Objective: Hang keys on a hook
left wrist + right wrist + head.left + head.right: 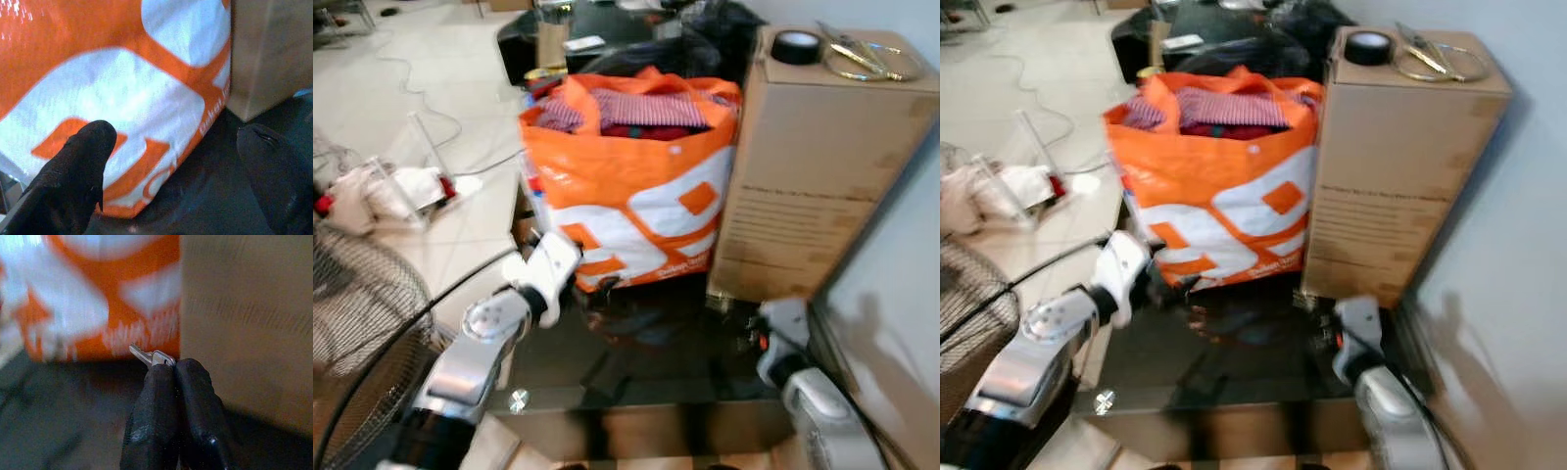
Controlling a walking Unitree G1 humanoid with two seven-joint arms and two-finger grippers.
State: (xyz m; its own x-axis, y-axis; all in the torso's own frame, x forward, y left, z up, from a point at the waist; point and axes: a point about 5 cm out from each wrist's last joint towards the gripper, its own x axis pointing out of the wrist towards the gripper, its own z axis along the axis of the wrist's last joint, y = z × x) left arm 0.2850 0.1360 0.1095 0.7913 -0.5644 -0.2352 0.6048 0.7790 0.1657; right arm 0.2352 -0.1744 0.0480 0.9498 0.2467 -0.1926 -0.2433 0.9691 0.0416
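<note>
Both arms reach in low from my seat over the dark glass table (636,377). Right gripper (175,363): fingers pressed together, clamped on a small silver key (149,355); its tip pokes out above the fingertips. That gripper sits over the table near the foot of the cardboard box (813,147), pointing at the seam where box meets bag. Left gripper (171,142): fingers spread wide apart, nothing between them, aimed at the lower corner of the orange-and-white bag (631,196). From the head view I note it just beside the bag's front bottom edge; contact I cannot confirm. Bag stands on the table, touching the box on its right side, stuffed with striped and red cloth (641,110). Roll of black tape (796,46) on the box top, beside a pair of scissors with gold-coloured handles. Wire fan guard (362,323) at far left. White tiled floor (431,59) beyond, with a cable and an upturned white-legged stand with a white bundle.
</note>
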